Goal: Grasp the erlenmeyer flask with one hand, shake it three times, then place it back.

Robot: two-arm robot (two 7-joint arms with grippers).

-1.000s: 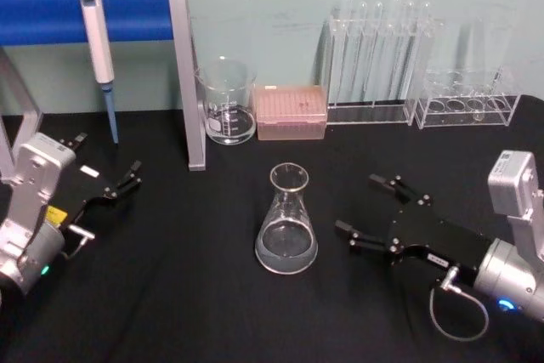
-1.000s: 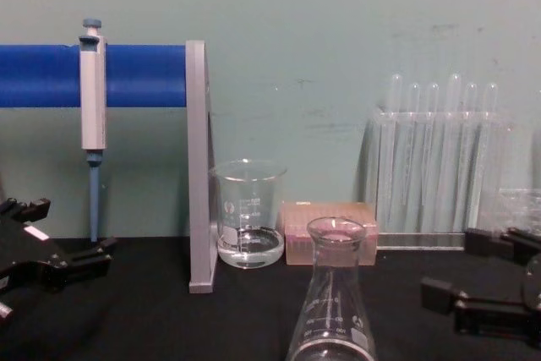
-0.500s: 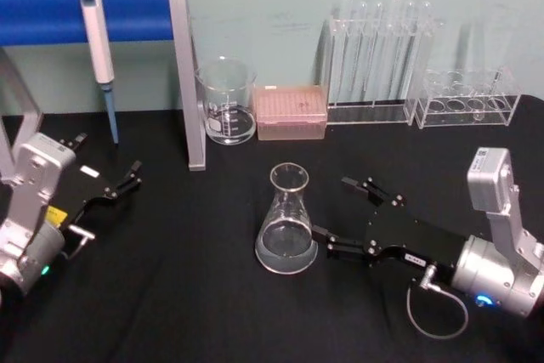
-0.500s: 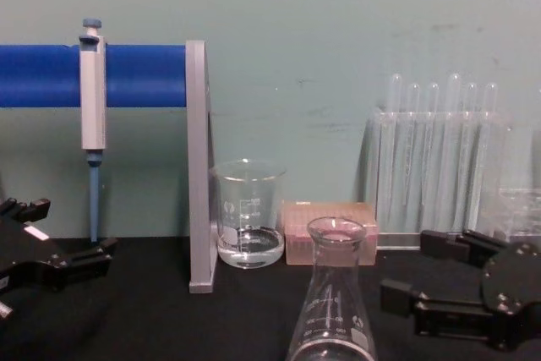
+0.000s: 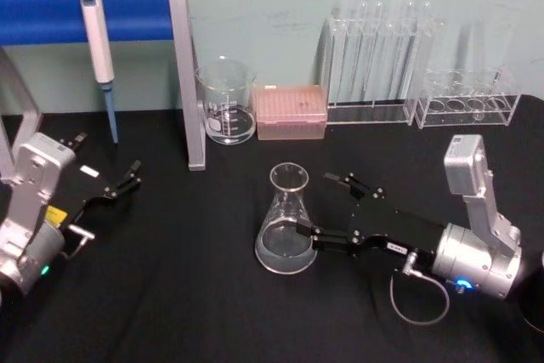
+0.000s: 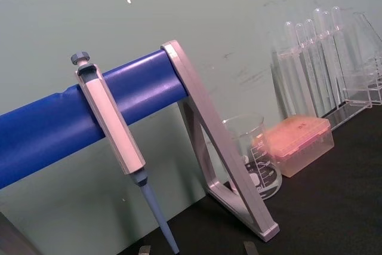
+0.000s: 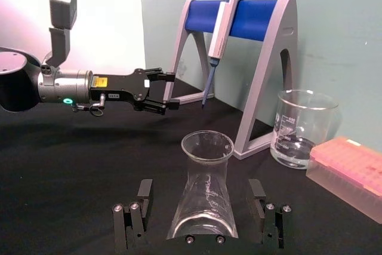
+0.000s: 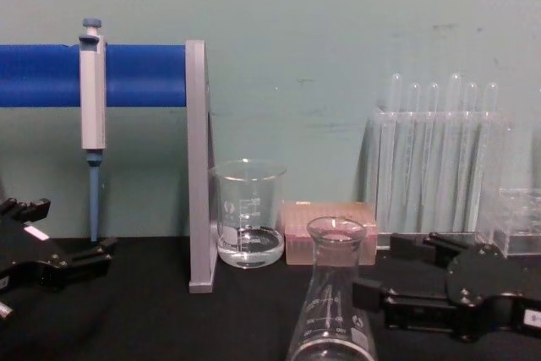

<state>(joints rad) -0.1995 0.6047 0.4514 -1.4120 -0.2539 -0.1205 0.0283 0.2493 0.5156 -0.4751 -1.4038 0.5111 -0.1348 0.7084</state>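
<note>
A clear glass flask [image 5: 287, 227] stands upright at the centre of a black counter [image 5: 195, 295]. My right gripper [image 5: 313, 203] reaches in from the flask's 4 o'clock. Its black fingers are spread wide, one on each side of the flask's upper body.

From the head view, the finger [image 5: 299, 229] nearer to me seems to overlap the edge of the glass, so contact is hard to judge there. The right wrist view settles it: the flask [image 7: 206, 189] sits between the two fingers of the right gripper [image 7: 202, 219] with a clear gap on each side, so nothing is clamped. The chest view shows the flask [image 8: 334, 302] from the side with white marks on its wall. There the right gripper [image 8: 380, 270] is level with the flask's upper half, at its 3 o'clock.

My left gripper [image 5: 106, 157] is parked at the counter's 9 o'clock, well apart from the flask. The right wrist view shows the left gripper [image 7: 171, 90] from the side, with its fingers parted and holding nothing.

Along the back wall, seen from the flask:
- A beaker [image 5: 226, 101] with a little clear liquid stands at 11 o'clock.
- A pink box [image 5: 291, 112] sits at 12 o'clock, just beside the beaker.
- A rack of test tubes [image 5: 378, 48] stands at 1 o'clock.
- A pipette [image 5: 96, 40] hangs from a blue stand [image 5: 136, 13] at 10 o'clock.

The left wrist view looks up at that pipette [image 6: 113, 129] from close by.
</note>
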